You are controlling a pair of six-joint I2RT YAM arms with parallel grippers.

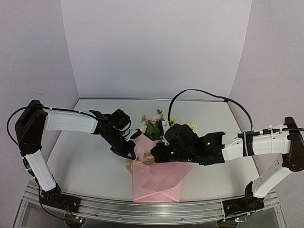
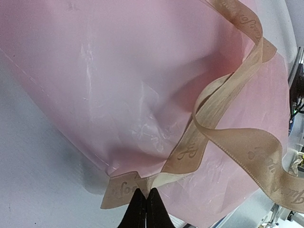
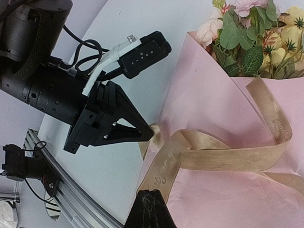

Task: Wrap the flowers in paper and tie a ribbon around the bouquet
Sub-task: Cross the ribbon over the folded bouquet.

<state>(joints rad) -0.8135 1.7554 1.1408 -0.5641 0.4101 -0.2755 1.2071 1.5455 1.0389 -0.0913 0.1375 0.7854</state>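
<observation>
The bouquet (image 1: 156, 178) lies on the tabletop (image 1: 85, 161) between the arms. Yellow and pink flowers (image 3: 247, 38) top a creased pink paper (image 3: 213, 109) cone, crossed by a looped tan ribbon (image 3: 223, 156) with script print. The left claw (image 3: 152, 132) is clenched on one ribbon end and the right claw (image 3: 149, 197) on another stretch. The paper hides the stems, and from above the arms largely cover the ribbon.

A white table (image 1: 85, 161) (metal rail (image 1: 142, 211) at its near edge) between pale walls (image 1: 156, 47).

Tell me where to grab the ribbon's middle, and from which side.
Probably the upstanding fold of the ribbon nearest the flowers: it lifts off the paper, so it can be pinched across its width from above. The flat stretch hugs the paper.
</observation>
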